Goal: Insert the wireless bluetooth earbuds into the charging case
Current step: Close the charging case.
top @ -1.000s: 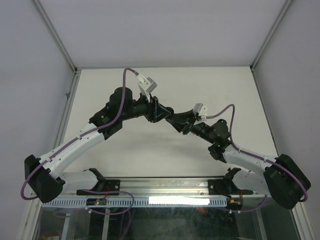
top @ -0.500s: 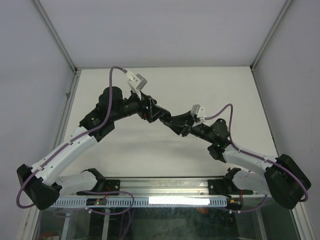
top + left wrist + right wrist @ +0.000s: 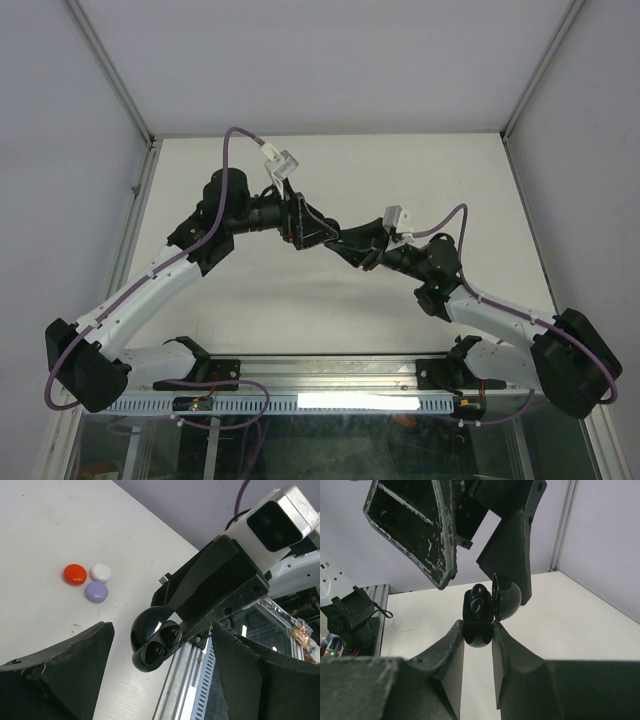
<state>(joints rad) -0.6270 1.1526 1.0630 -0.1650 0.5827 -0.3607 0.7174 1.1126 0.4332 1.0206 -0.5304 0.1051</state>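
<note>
My right gripper (image 3: 478,630) is shut on the base of a glossy black round charging case (image 3: 479,616), held up in the air with its lid hinged open. Two dark glossy earbud shapes (image 3: 161,644) sit in its sockets. My left gripper (image 3: 161,630) is open, its wide fingers (image 3: 510,545) standing either side of the case without touching it. In the top view the two grippers meet over the table's middle, the left gripper (image 3: 316,232) next to the right gripper (image 3: 350,241), and the case is hidden between them. No loose earbuds show.
Three small round cases lie together on the white table, red (image 3: 75,573), white (image 3: 101,572) and lilac (image 3: 96,591), below and to the left of the held case. The metal rail (image 3: 320,372) runs along the table's near edge. Grey walls enclose the table.
The left arm's wrist has swung to the left and then partly back. The right gripper has shifted slightly left with the case. The two gripper tips stay close together.
</note>
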